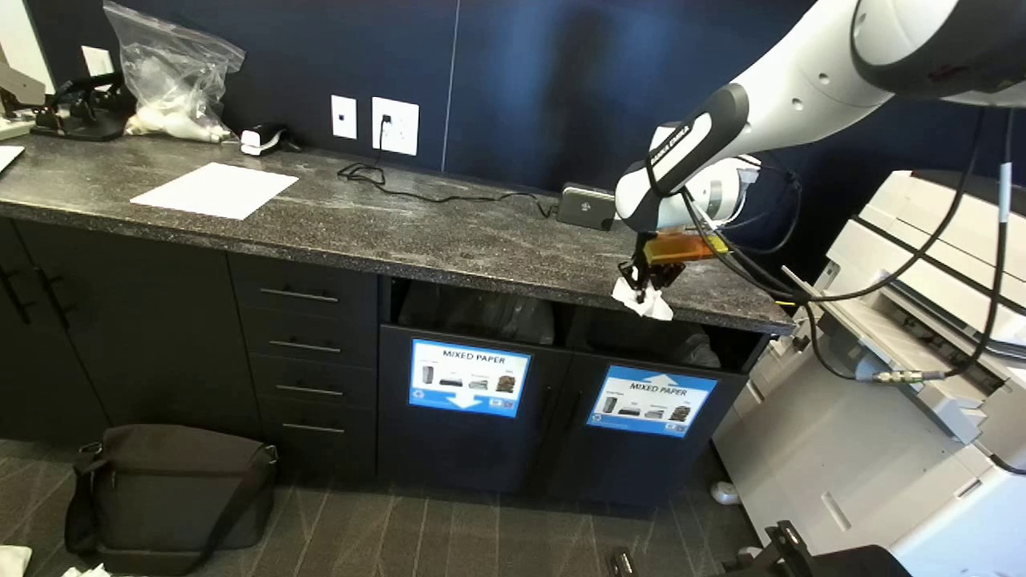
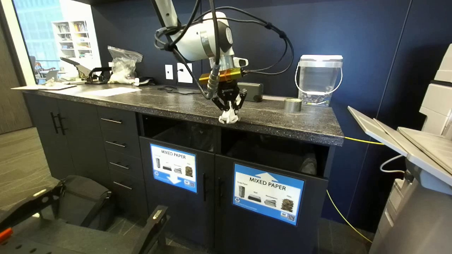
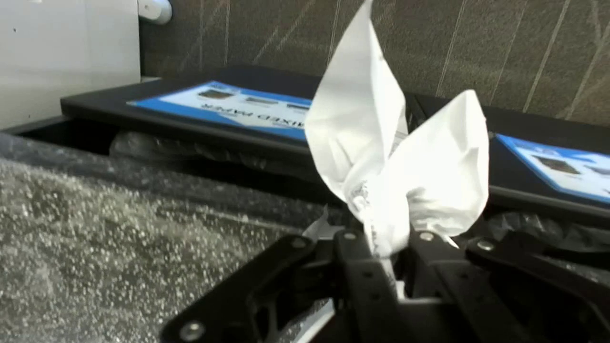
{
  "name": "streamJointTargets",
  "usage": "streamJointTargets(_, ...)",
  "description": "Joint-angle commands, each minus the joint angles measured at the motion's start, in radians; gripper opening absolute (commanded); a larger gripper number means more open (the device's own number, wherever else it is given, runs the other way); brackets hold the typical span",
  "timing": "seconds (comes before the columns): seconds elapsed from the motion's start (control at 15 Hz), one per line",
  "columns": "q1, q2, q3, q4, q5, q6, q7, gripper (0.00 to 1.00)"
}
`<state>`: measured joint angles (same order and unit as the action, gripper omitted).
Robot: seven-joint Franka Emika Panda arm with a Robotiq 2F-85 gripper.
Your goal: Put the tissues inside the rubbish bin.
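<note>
The tissues [image 1: 644, 306] are a crumpled white wad, also seen in an exterior view [image 2: 229, 117] and large in the wrist view [image 3: 391, 200]. My gripper [image 3: 386, 243] is shut on them, pinching their lower part in the wrist view. In both exterior views the gripper [image 1: 641, 280] [image 2: 230, 102] points down, with the tissues hanging at the counter's front edge, above the cabinet openings. A see-through bucket with a white rim and handle stands at the back right of the counter. Its inside is hard to make out.
Below the counter [image 1: 449, 248], two open slots with plastic liners [image 1: 513, 316] sit above "MIXED PAPER" doors [image 2: 268, 197]. A tape roll [image 2: 292, 105] and grey device [image 2: 252, 91] stand on the counter. A white machine [image 1: 842, 449] is at the right. Cables hang from the arm.
</note>
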<state>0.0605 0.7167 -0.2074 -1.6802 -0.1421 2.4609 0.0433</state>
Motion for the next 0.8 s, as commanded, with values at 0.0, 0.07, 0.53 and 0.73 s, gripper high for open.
streamJointTargets(0.0, -0.043, -0.123, 0.042, -0.206, -0.005, 0.044, -0.010, 0.16)
streamJointTargets(0.07, -0.051, -0.135, 0.048, -0.241, -0.003, 0.057, -0.010, 0.16)
streamJointTargets(0.53, -0.130, -0.097, 0.110, -0.380, 0.031, 0.250, -0.049, 0.16)
streamJointTargets(0.73, -0.161, -0.050, 0.126, -0.406, 0.037, 0.414, -0.073, 0.16)
